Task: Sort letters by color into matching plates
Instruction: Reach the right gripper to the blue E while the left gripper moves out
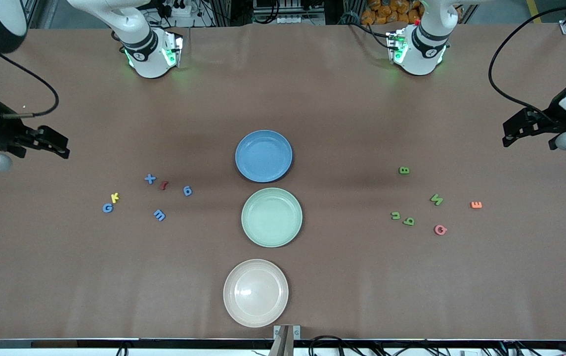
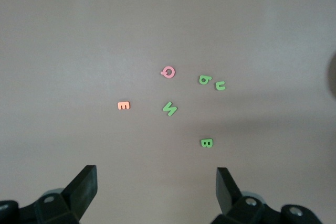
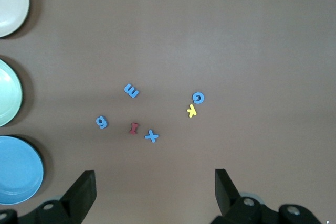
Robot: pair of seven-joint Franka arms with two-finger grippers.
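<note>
Three empty plates lie in a row mid-table: blue plate [image 1: 263, 155] farthest from the front camera, mint green plate [image 1: 271, 217], cream plate [image 1: 255, 292] nearest. Toward the right arm's end lie a blue X [image 1: 150, 179], red I [image 1: 164, 185], blue 6 [image 1: 187, 191], blue M [image 1: 159, 214], blue G [image 1: 108, 208] and yellow K [image 1: 114, 198]. Toward the left arm's end lie a green B [image 1: 404, 170], green N [image 1: 436, 199], green u [image 1: 395, 215], green b [image 1: 408, 221], pink Q [image 1: 440, 229] and orange E [image 1: 476, 204]. The right gripper [image 1: 60, 143] and the left gripper [image 1: 510, 129] hover open and empty, each over its own end of the table.
The brown table top stretches wide around the plates and both letter groups. Black cables run along each end of the table near the arms. A small bracket [image 1: 286, 332] sits at the table edge nearest the front camera.
</note>
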